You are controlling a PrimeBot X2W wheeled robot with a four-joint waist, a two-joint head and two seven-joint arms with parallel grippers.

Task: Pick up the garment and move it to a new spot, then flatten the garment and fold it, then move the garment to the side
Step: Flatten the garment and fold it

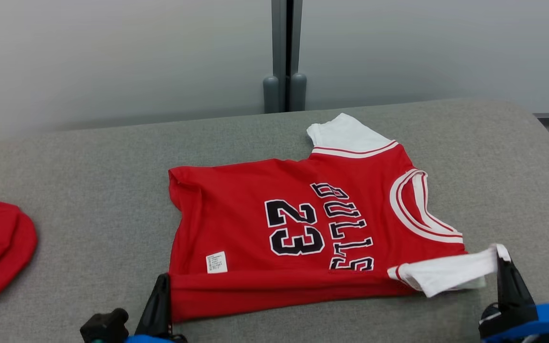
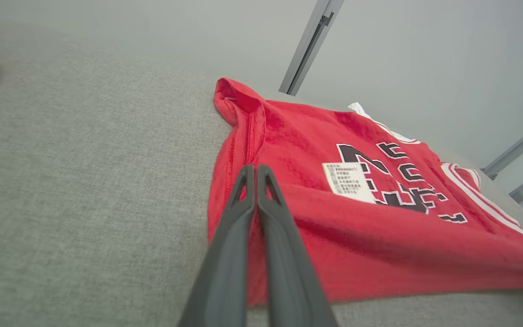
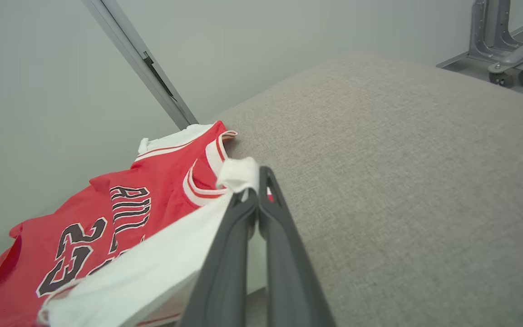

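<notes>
Head view: left pincer [image 1: 162,282] and right pincer [image 1: 502,259] pinch the red "BULLS 23" jersey [image 1: 236,228].

Head view: looked forward and down from above the near edge of the grey padded surface [image 1: 88,157], at middle distance, with the wall [image 1: 112,57] across the top.
Left wrist view: low and very near, facing along the left gripper [image 2: 255,169] over the garment [image 2: 379,245] hem.
Right wrist view: low and very near, facing along the right gripper [image 3: 258,175] over the sleeve end.
Shared: all three caught the garment's black lettering, the surface and the wall.
</notes>
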